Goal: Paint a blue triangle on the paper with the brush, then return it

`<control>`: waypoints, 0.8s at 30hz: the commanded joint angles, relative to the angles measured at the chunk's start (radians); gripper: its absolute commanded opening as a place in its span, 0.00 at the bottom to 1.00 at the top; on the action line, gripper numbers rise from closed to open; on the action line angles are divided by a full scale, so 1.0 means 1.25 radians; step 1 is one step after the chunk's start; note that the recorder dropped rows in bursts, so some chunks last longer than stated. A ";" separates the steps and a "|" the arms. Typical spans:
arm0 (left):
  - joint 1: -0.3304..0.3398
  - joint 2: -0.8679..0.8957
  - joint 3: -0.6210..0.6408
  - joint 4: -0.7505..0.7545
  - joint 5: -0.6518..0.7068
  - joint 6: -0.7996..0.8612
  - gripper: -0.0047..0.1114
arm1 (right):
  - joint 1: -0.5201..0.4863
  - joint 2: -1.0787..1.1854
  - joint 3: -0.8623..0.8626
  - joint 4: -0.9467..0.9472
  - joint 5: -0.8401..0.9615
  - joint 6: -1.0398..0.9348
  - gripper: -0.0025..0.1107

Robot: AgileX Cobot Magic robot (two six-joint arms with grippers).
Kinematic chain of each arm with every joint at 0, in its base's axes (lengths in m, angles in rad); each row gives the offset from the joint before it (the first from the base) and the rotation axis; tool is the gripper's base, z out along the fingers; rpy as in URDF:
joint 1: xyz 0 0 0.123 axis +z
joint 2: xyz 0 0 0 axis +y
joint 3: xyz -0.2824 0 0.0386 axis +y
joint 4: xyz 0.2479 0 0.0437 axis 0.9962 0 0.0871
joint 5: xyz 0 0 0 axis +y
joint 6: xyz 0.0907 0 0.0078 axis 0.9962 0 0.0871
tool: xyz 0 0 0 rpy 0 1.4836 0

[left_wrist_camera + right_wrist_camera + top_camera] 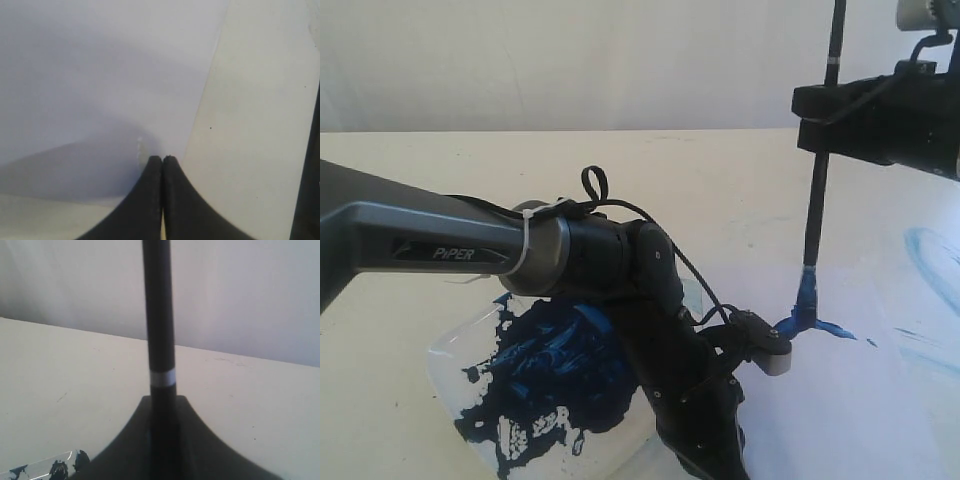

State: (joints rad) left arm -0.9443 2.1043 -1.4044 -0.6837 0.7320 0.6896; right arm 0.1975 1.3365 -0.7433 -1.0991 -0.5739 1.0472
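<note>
my left arm (pixel 570 255) cuts across the middle and hides part of the one paint dish (pixel 448 352) at 7 o'clock. my left gripper (pixel 162 160) is pinched closed at the edge of the one paper (pixel 100 75). at 2 o'clock my right gripper (pixel 823 125) grips the one brush (pixel 817 200) upright, tip on a dark blue stroke (pixel 830 328). faint blue smears (pixel 930 255) sit at 3 o'clock.

Mostly matt, one wet shine
Smooth black brush (pixel 817 190) with a silvery band (pixel 163 378); thin matt white paper (pixel 865 410); smooth matt cream counter (pixel 420 180); clear plastic dish (pixel 445 355) holding wet, glossy dark-blue paint (pixel 555 365).
</note>
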 commanded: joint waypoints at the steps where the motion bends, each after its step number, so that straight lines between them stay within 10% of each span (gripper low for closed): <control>1: -0.004 0.010 0.006 0.010 0.017 0.005 0.04 | 0.003 -0.005 0.007 0.012 0.011 -0.012 0.02; 14: -0.004 0.010 0.006 0.010 0.023 0.005 0.04 | 0.003 -0.179 0.006 0.063 0.442 -0.007 0.02; 24: -0.004 0.010 0.006 0.010 0.023 0.005 0.04 | 0.003 -0.238 0.006 0.059 0.507 -0.005 0.02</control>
State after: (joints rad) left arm -0.9443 2.1043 -1.4044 -0.6837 0.7341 0.6916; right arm 0.2015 1.0476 -0.7426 -1.0270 0.0500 1.0470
